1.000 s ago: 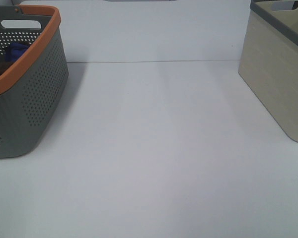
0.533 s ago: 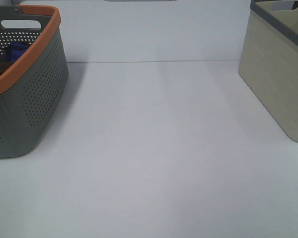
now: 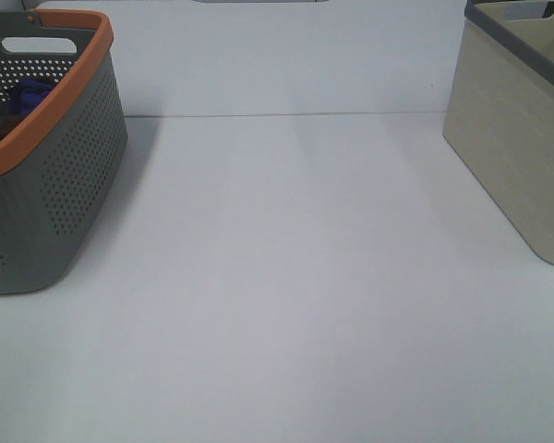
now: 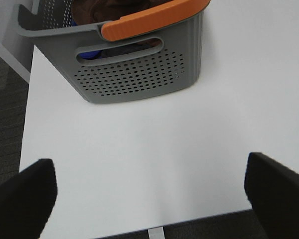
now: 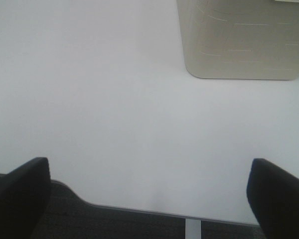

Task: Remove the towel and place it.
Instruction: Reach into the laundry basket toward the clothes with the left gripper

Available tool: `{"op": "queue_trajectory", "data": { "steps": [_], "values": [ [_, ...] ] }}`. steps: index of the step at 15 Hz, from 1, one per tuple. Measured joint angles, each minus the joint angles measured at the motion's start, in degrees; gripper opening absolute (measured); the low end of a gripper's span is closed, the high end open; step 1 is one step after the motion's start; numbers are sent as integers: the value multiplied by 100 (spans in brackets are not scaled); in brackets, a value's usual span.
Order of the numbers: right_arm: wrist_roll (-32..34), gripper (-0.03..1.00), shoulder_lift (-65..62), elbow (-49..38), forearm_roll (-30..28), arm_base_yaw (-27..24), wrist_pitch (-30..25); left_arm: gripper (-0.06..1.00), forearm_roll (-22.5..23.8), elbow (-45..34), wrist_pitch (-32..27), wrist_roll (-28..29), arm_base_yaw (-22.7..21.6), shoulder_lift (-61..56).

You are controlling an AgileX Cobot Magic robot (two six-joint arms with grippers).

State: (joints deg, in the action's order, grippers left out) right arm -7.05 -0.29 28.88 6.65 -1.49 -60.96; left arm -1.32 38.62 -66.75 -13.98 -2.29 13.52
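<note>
Lying inside the grey basket (image 4: 134, 74), the towel (image 4: 107, 7) shows only as a dark reddish-brown fold just under the orange rim (image 4: 154, 17), so nothing has lifted it out yet. A blue cloth (image 3: 30, 92) sits in the same basket beside it and also peeks through the handle slot (image 4: 120, 50). A grasp will therefore have to pick out the brown fabric and leave the blue.

The left gripper (image 4: 149, 174) hangs back from the basket's handle wall, above the near edge of the table (image 3: 286, 277). Its fingers are spread wide and hold nothing. I judge this a ready pose, aimed at the basket because that arm is the nearer one and can reach down past the rim.

Well apart from the basket, across the bare stretch of table, stands the beige bin (image 3: 512, 148). The right gripper (image 5: 148, 172) hovers short of the bin, far from the basket, with its fingers likewise wide apart and holding nothing. That arm seems to be waiting. The open table between the basket and the bin looks like the likely place to set the towel down.
</note>
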Motion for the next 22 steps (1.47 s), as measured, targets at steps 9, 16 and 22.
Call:
{"op": "queue_trajectory", "data": {
  "steps": [9, 16, 22],
  "values": [
    [0, 96, 0, 0, 0, 0, 0, 97, -166, 3581, -327, -1541, 0, 4670],
    [0, 96, 0, 0, 0, 0, 0, 97, -74, 5833, -309, -3724, 0, 7397],
    [0, 96, 0, 0, 0, 0, 0, 97, 401, 5907, 229, -5134, 0, 9099]
  ]
}}
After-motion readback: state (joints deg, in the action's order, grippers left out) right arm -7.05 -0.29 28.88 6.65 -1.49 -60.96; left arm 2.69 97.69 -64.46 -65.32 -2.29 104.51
